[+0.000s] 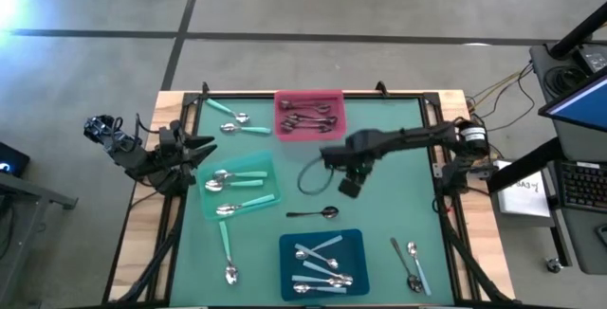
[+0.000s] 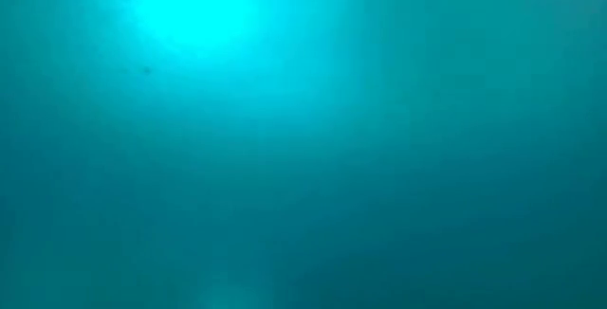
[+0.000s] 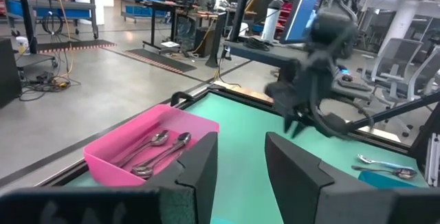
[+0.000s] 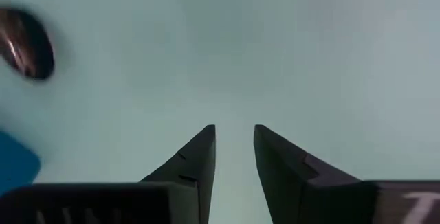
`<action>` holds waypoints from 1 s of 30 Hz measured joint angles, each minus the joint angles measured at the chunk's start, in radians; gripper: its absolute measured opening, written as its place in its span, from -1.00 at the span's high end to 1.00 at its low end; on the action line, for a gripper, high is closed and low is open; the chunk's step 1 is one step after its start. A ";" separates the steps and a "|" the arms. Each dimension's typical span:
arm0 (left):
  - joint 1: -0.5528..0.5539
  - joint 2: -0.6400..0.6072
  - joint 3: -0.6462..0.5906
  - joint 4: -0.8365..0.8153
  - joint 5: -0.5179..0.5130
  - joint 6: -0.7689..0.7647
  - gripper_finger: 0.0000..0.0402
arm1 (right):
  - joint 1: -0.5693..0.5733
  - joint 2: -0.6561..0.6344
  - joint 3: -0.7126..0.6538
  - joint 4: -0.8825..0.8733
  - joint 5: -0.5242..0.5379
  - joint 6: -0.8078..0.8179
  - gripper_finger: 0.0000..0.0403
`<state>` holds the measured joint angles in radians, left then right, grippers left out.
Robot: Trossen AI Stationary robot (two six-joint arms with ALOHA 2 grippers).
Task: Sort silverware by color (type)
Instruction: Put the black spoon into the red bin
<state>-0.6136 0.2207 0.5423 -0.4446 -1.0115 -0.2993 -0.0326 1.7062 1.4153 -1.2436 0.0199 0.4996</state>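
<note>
Spoons lie sorted in three trays: dark ones in the pink tray [image 1: 308, 115], mint-handled ones in the green tray [image 1: 239, 188], pale blue ones in the blue tray [image 1: 322, 262]. Loose on the mat are a dark spoon [image 1: 313, 213], two mint spoons [image 1: 237, 122], another mint spoon [image 1: 228, 252] and a few spoons [image 1: 410, 263] at the near right. My right gripper [image 1: 349, 186] [image 4: 234, 138] hovers open over bare mat just beyond the dark spoon, whose bowl [image 4: 27, 52] shows beside it. My left gripper [image 1: 204, 148] [image 3: 240, 162] waits open at the left edge.
The low view shows only a teal glow. The right arm [image 3: 316, 80] reaches across the middle of the table, with a dark cable loop [image 1: 308, 178] hanging beside it. The pink tray [image 3: 148, 148] lies ahead of my left gripper. A dark spoon lies between the trays.
</note>
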 joint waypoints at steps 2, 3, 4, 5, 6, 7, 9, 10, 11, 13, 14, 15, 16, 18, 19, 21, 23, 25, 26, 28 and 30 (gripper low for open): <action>0.000 0.000 0.000 0.000 0.000 -0.009 0.47 | 0.046 -0.003 -0.043 0.001 -0.030 0.065 0.52; 0.000 0.000 0.000 0.000 0.000 -0.014 0.47 | 0.068 -0.004 -0.065 0.001 -0.044 0.091 0.51; 0.000 0.000 0.000 0.000 0.000 -0.018 0.47 | 0.091 -0.005 -0.088 0.003 -0.060 0.115 0.49; 0.000 0.000 0.000 0.000 0.003 -0.023 0.47 | 0.113 -0.005 -0.112 0.003 -0.079 0.135 0.47; 0.000 0.000 0.000 0.000 0.007 -0.025 0.47 | 0.135 -0.003 -0.135 0.003 -0.098 0.149 0.45; 0.000 0.000 0.000 0.000 0.010 -0.024 0.47 | 0.155 -0.002 -0.158 0.003 -0.117 0.166 0.42; 0.000 0.000 0.000 0.001 0.026 -0.025 0.47 | 0.195 -0.003 -0.199 0.008 -0.158 0.204 0.37; 0.000 0.000 0.000 0.000 0.027 -0.025 0.47 | 0.215 -0.004 -0.216 0.008 -0.177 0.229 0.35; 0.000 0.000 0.000 0.000 0.028 -0.025 0.47 | 0.235 -0.008 -0.233 0.009 -0.203 0.254 0.33; 0.000 0.000 0.000 0.001 0.027 -0.025 0.47 | 0.282 -0.022 -0.268 0.019 -0.253 0.320 0.29; 0.000 0.000 0.000 0.001 0.027 -0.025 0.47 | 0.310 -0.034 -0.283 0.032 -0.278 0.366 0.28; 0.000 0.000 0.000 0.001 0.027 -0.024 0.47 | 0.338 -0.043 -0.296 0.045 -0.292 0.413 0.27; 0.000 0.000 0.000 0.001 0.027 -0.023 0.47 | 0.367 -0.053 -0.311 0.062 -0.301 0.465 0.26; 0.000 0.000 0.000 0.001 0.027 -0.017 0.47 | 0.423 -0.071 -0.337 0.107 -0.315 0.568 0.25; 0.000 0.000 0.000 0.001 0.027 -0.014 0.47 | 0.449 -0.079 -0.348 0.135 -0.316 0.621 0.25; 0.000 0.000 0.000 0.002 0.027 -0.005 0.47 | 0.492 -0.092 -0.365 0.186 -0.318 0.693 0.26; 0.000 0.000 0.000 0.002 0.027 -0.002 0.47 | 0.519 -0.097 -0.385 0.234 -0.350 0.752 0.27; 0.000 0.000 0.000 0.002 0.027 -0.002 0.47 | 0.546 -0.100 -0.404 0.286 -0.383 0.807 0.28; 0.000 0.000 0.000 0.002 0.027 -0.003 0.47 | 0.559 -0.100 -0.410 0.315 -0.392 0.833 0.28; 0.000 0.000 0.000 0.002 0.027 -0.002 0.47 | 0.585 -0.100 -0.416 0.369 -0.397 0.876 0.29; 0.000 0.000 0.000 0.002 0.027 -0.002 0.47 | 0.606 -0.100 -0.421 0.405 -0.401 0.913 0.30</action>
<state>-0.6135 0.2210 0.5423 -0.4431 -0.9844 -0.3012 0.5731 1.6058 0.9944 -0.8385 -0.3813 1.4126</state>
